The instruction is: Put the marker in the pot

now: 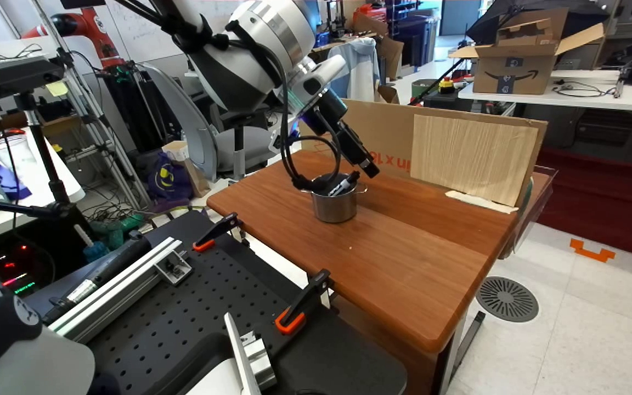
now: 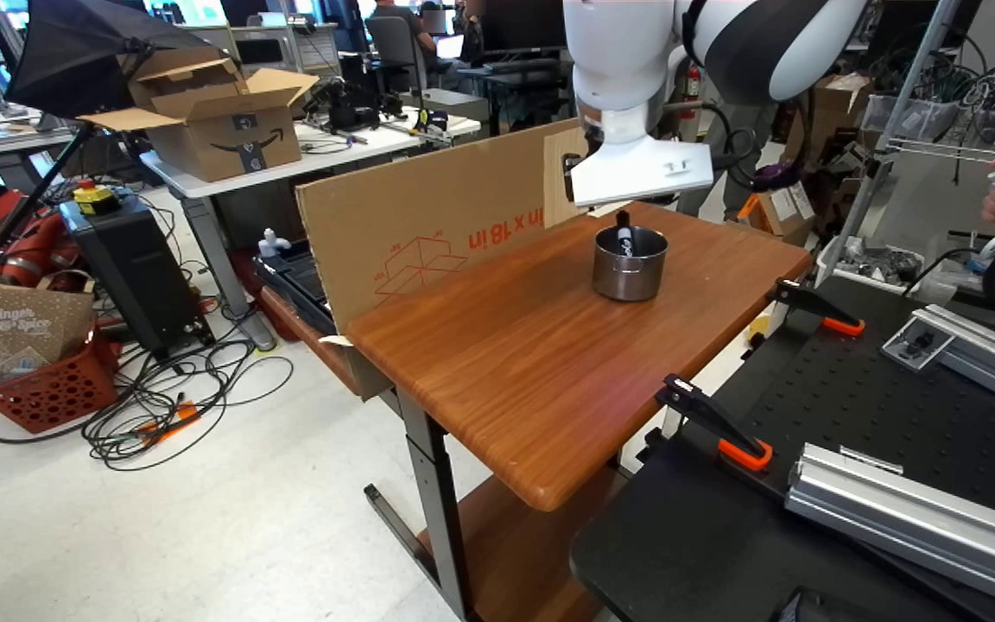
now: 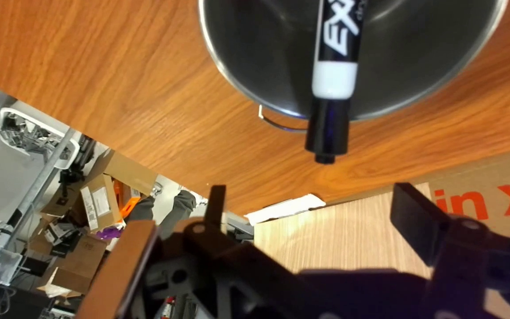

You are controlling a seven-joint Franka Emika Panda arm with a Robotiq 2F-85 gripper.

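black marker (image 3: 335, 79) tilted in metal pot (image 2: 627, 278); gripper (image 3: 309, 201) spread wide, holding nothing

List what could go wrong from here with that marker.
The marker leans with its capped end past the rim of the pot, so a sideways sweep of the open claw might flip it out. In an exterior view the black cable overlaps the pot; if it truly hangs that close, it could snag.
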